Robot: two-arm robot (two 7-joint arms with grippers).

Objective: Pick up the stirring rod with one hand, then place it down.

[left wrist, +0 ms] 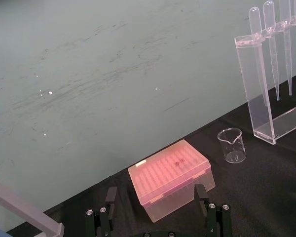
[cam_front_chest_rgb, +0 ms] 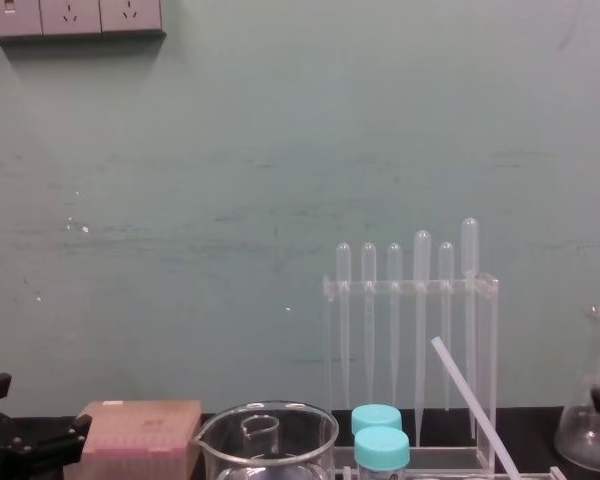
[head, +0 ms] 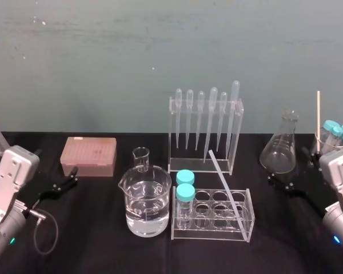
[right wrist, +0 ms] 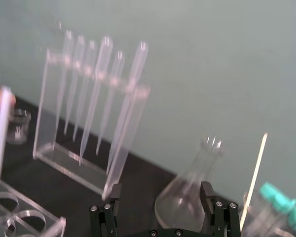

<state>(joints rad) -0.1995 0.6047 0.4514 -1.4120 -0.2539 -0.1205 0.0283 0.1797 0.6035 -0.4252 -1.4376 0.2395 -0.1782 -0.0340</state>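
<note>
**Head view.** The left arm enters at 8 o'clock, with its silver wrist housing tilted inward. The left gripper extends from it toward 2 o'clock. The right arm enters at 4 o'clock in a mirrored pose, and the right gripper extends toward 10 o'clock.

**Wrist views.** The left gripper's black jointed fingers stand parallel and well apart, with nothing clasped between them. The right gripper's fingers stand the same way.

**Chest view.** The left gripper lies low at 8 o'clock.

Scuffed green wall, white sockets, black-covered table.
</note>
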